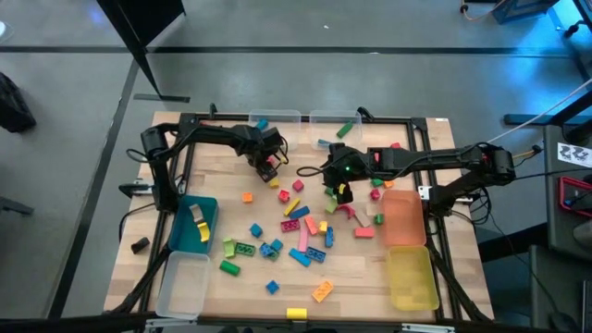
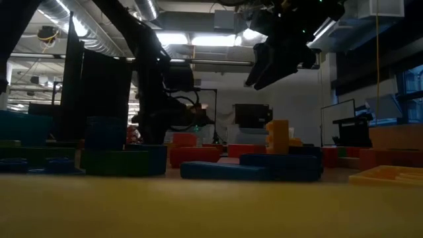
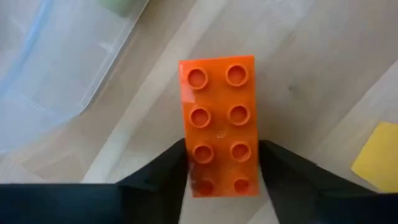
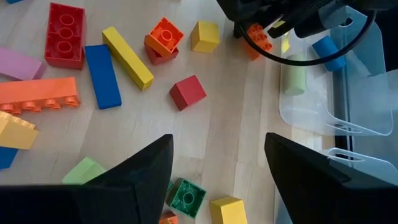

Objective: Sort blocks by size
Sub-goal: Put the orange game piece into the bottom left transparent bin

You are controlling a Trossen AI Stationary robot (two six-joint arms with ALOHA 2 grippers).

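Blocks (image 1: pixel 301 227) crowding the table centre, bare wood (image 1: pixel 370 277) open along the near edge, clear bin (image 1: pixel 277 118) just beyond the left gripper (image 1: pixel 268 168), orange bin (image 1: pixel 404 217) bordering the right side.

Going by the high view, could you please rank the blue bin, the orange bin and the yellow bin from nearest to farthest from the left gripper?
Measured from the left gripper, which is by the table's far edge with an orange brick between its fingers:
1. Blue bin, on the left arm's side, at the table's left edge.
2. Orange bin, across the table on the right.
3. Yellow bin, near right corner, beyond the orange bin.
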